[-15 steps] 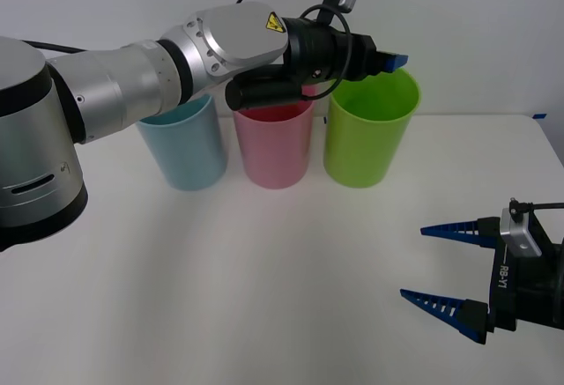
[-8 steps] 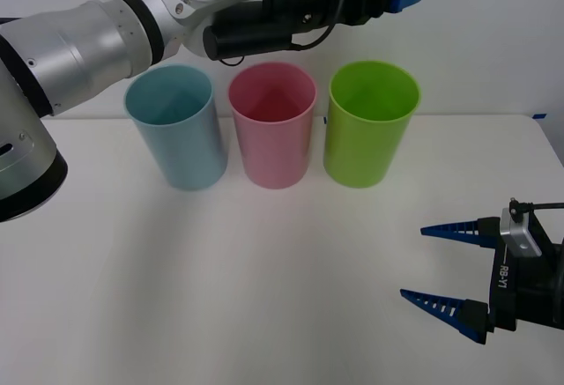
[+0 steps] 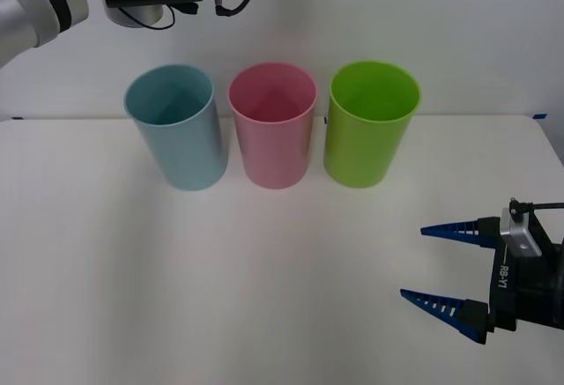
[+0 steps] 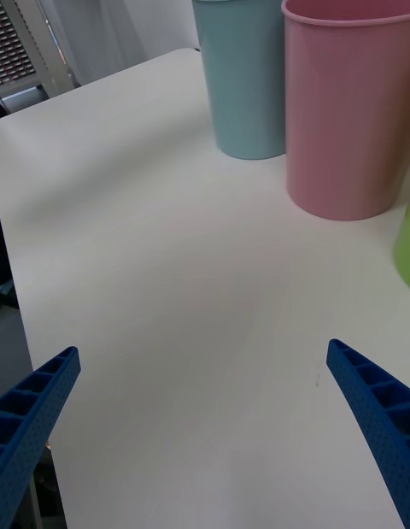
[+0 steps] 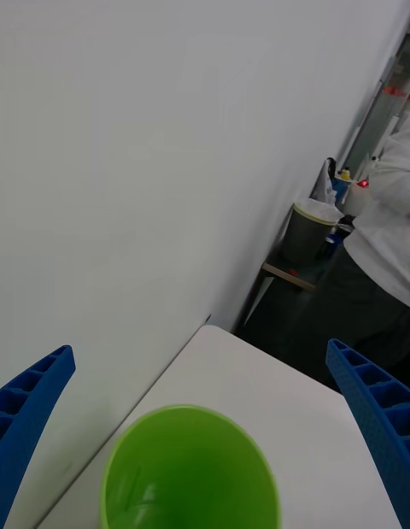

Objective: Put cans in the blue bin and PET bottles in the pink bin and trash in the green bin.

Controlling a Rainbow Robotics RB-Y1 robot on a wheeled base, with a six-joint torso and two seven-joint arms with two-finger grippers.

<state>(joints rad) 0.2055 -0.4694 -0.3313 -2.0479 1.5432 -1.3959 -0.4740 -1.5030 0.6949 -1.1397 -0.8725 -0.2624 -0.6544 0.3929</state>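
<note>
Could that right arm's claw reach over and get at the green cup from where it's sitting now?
Probably yes. The right gripper sits open, well above the table, and only bare tabletop lies between it and the green bin. The left gripper is open, high above that bin, out of the way.

A camera mounted above the arms looks forward and down across the white table (image 3: 264, 288), taking in the blue bin (image 3: 177, 127), pink bin (image 3: 272, 125) and green bin (image 3: 370, 123) in a row before the back wall. The right wrist camera sits well above the tabletop, facing the blue bin (image 4: 243, 63) and pink bin (image 4: 346, 97) from the side, with a sliver of green at its edge. The left wrist camera hangs high by the wall, looking nearly level along it, with the green bin (image 5: 190, 471) at the bottom of its view. All three views share the green bin.
</note>
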